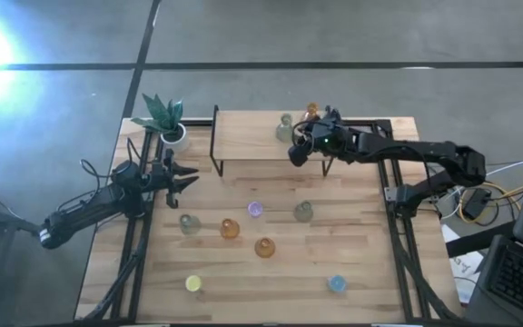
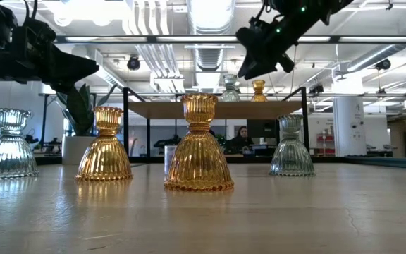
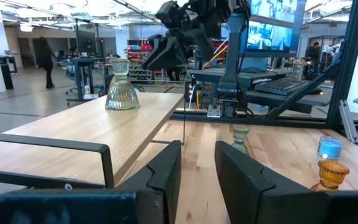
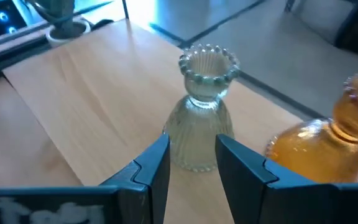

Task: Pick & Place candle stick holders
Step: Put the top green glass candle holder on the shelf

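The right gripper (image 1: 295,151) hovers over the raised shelf (image 1: 248,136) at the table's twelve o'clock edge, its fingers (image 4: 151,163) apart with a narrow gap, empty; just ahead of them stands a grey-green holder (image 4: 202,118) upright on the shelf, an amber holder (image 4: 328,134) close at its three o'clock in the high view. My read is that the gripper sits right at a placed piece, either letting go or lining up; hard to say which.

To do this well: keep the fingers level and centred on the narrow neck, not the flared skirt; move straight up or straight back, because the amber neighbour is near enough to be clipped by a sideways swing; glass on bare wood will slide and topple easily.

Out on the table (image 1: 370,263) the rest wait: a purple holder (image 1: 255,210) near centre, a second grey-green holder (image 1: 303,212) at its three o'clock, two orange holders (image 1: 231,228) toward six, a pale holder (image 1: 188,222) at nine, a yellow holder (image 1: 193,284) at seven, a blue holder (image 1: 337,283) at five; all well apart, so approach is easy.

The left gripper (image 1: 187,178) waits at the nine o'clock edge beside the potted plant (image 1: 166,121), fingers (image 3: 166,171) parted, holding nothing.
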### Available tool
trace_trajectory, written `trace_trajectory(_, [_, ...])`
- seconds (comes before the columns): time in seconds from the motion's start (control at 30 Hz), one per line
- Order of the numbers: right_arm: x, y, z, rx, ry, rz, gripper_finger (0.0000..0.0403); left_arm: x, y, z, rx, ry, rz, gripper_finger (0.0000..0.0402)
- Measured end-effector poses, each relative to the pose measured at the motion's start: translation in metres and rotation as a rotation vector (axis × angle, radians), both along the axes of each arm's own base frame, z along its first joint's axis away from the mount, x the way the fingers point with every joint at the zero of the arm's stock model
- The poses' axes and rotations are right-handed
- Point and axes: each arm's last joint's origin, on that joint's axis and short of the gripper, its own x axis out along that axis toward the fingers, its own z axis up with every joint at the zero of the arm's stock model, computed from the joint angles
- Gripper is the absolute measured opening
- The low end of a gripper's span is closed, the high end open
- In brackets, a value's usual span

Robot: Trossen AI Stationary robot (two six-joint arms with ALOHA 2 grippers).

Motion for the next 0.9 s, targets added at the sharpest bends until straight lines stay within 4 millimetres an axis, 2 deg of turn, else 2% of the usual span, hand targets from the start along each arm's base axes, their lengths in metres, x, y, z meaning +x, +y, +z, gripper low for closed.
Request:
trace_trajectory(0.13, [0.007, -0.002, -0.009, -0.028, -0.044, -0.01, 0.0124, 0.0, 0.0, 0.0, 0.0, 0.0, -0.001, 0.0104])
trace_trajectory(0.3, [0.015, -0.007, -0.02, -0.057, 0.005, -0.044, 0.0118, 0.0, 0.0, 0.0, 0.0, 0.0, 0.0, 0.0104])
trace_trajectory(0.67, [0.048, -0.02, -0.014, -0.134, 0.049, -0.093, 0.0112, 0.0, 0.0, 0.0, -0.001, 0.002, 0.0, 0.0104])
trace_trajectory(0.9, [0.056, -0.027, -0.02, -0.117, 0.091, -0.128, 0.0104, 0.0, 0.0, 0.0, -0.001, 0.002, -0.001, 0.0104])
